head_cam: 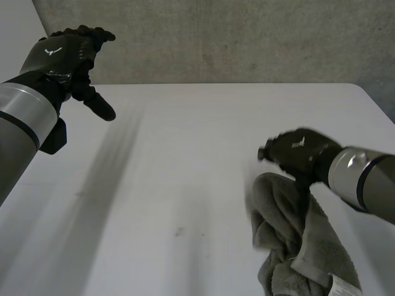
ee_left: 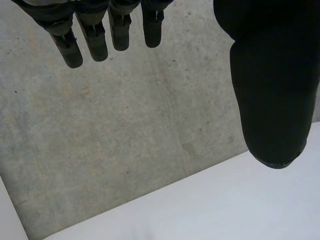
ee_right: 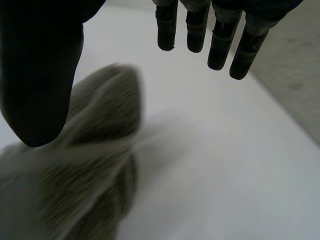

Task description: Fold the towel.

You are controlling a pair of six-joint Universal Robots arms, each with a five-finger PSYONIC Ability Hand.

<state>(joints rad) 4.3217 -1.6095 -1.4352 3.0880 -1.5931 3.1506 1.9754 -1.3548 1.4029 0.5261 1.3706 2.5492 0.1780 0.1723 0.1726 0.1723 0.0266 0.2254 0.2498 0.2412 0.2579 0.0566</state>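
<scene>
A grey towel (head_cam: 296,240) lies crumpled in a heap at the table's near right, with a white label at its near end. My right hand (head_cam: 295,151) hovers just over the heap's far end, fingers straight and apart from the thumb, holding nothing. In the right wrist view the towel (ee_right: 95,165) lies under the thumb (ee_right: 37,70), the fingers (ee_right: 200,27) over bare table. My left hand (head_cam: 68,52) is raised high at the far left, open and empty. Its straight fingers (ee_left: 95,35) and thumb (ee_left: 272,85) point toward the wall.
The white table (head_cam: 179,179) stretches bare across the middle and left. A grey concrete wall (head_cam: 234,37) rises behind its far edge. The table's right edge runs well away from the towel.
</scene>
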